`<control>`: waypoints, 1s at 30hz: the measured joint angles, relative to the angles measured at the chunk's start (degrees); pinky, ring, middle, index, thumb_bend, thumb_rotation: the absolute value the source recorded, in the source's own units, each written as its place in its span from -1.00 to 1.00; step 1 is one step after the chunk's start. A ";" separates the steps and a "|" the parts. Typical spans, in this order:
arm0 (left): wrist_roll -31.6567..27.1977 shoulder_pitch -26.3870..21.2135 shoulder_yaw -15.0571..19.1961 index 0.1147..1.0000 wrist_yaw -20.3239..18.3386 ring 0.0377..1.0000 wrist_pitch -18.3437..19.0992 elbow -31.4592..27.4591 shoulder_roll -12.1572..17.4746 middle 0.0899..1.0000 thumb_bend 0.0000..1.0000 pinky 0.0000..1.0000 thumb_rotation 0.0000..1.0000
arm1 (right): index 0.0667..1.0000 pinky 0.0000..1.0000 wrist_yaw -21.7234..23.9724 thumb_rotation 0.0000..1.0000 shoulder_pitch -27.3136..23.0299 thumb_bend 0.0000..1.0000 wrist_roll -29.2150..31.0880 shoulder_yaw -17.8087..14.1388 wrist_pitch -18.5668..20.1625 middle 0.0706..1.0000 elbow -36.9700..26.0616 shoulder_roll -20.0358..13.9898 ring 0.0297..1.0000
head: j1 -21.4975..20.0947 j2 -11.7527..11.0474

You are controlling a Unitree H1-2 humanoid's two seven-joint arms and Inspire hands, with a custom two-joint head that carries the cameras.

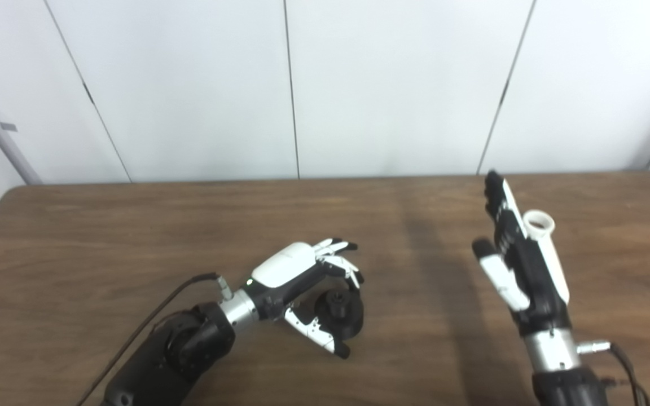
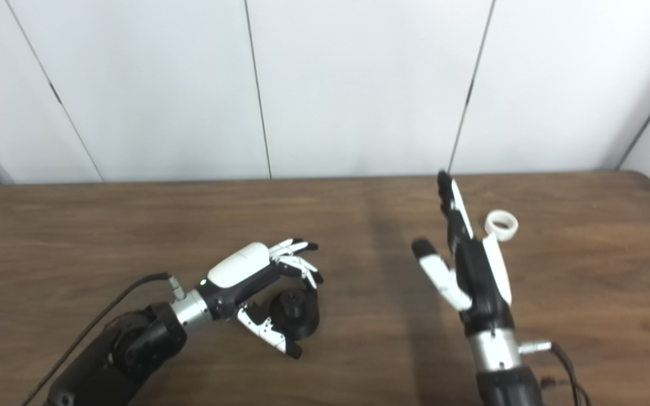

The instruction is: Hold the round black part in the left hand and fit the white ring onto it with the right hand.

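The round black part [image 1: 341,313] lies on the brown table [image 1: 133,237], left of centre. My left hand [image 1: 302,282] arches over it with the fingers curled above it and the thumb below; the fingers are apart and do not clasp it. The white ring [image 2: 501,224] lies on the table at the right, just beyond my right hand [image 2: 466,265]. It also shows in the left eye view [image 1: 538,224], partly behind that hand. My right hand stands upright with its fingers straight, empty, to the left of the ring.
White wall panels stand behind the table's far edge [image 1: 325,179]. Cables trail from both wrists at the bottom of the picture.
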 measured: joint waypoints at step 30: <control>-0.60 -4.96 -9.36 -0.17 11.39 0.97 -2.09 12.75 1.55 0.49 0.05 1.00 -0.87 | 1.00 1.00 2.89 0.77 -2.40 0.11 -4.64 -0.43 12.67 1.00 -14.24 -1.75 1.00 | -3.87 0.53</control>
